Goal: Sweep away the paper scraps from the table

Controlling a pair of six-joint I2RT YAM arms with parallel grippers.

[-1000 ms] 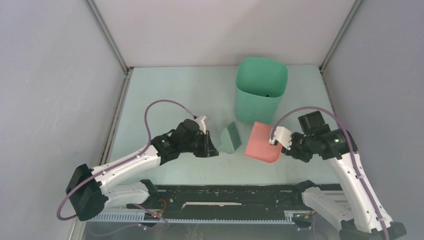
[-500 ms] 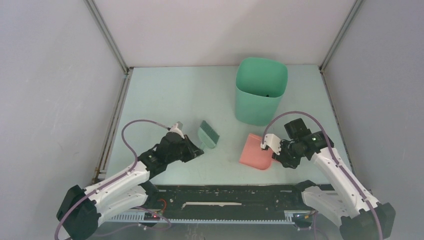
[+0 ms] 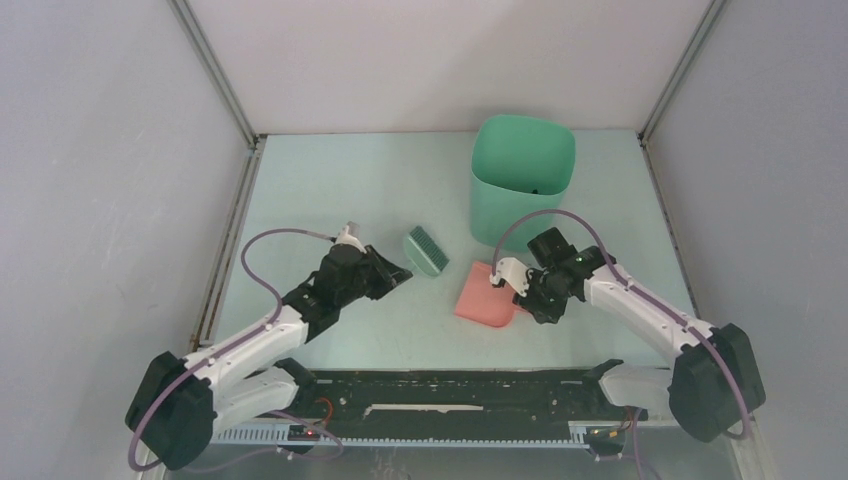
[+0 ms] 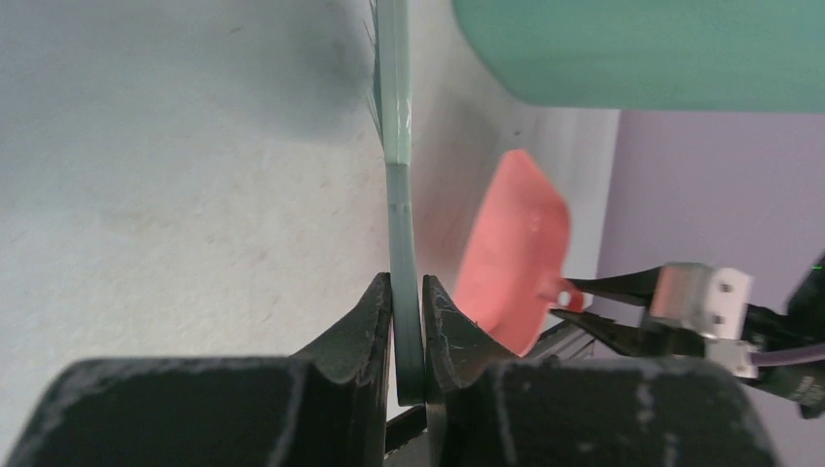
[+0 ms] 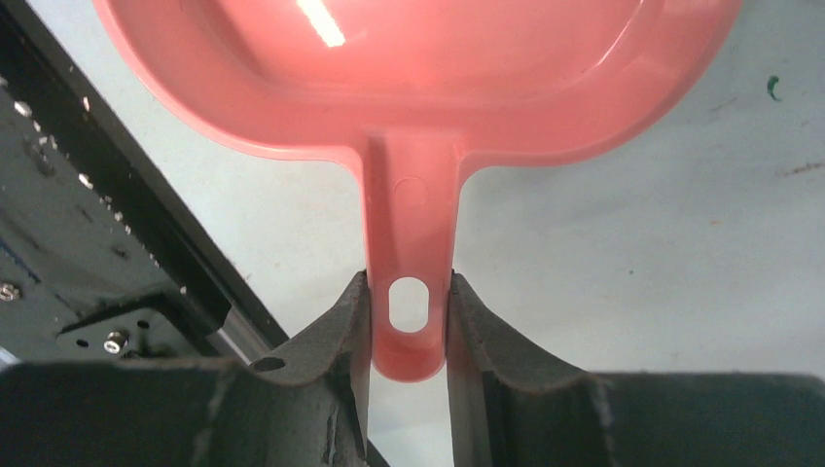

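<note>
My left gripper (image 3: 397, 272) is shut on the handle of the green hand brush (image 3: 424, 250), whose head points toward the bin. In the left wrist view the handle (image 4: 402, 233) runs straight out from between the jaws of that gripper (image 4: 407, 304). My right gripper (image 3: 518, 289) is shut on the handle of the pink dustpan (image 3: 486, 296), which lies low over the table (image 3: 330, 190) just right of the brush. In the right wrist view the gripper (image 5: 409, 306) clamps the handle's end and the pan (image 5: 418, 68) looks empty. No paper scraps show on the table.
The tall mint-green bin (image 3: 522, 180) stands behind the dustpan, and also shows in the left wrist view (image 4: 632, 49). The black front rail (image 3: 440, 385) runs along the near edge, close to the pan's handle (image 5: 78, 224). Metal rails border the table's left and right sides.
The right arm has swung left and carried the dustpan left and lower. The left arm pulled back, and the brush now sits further left and back, its head turned toward the bin.
</note>
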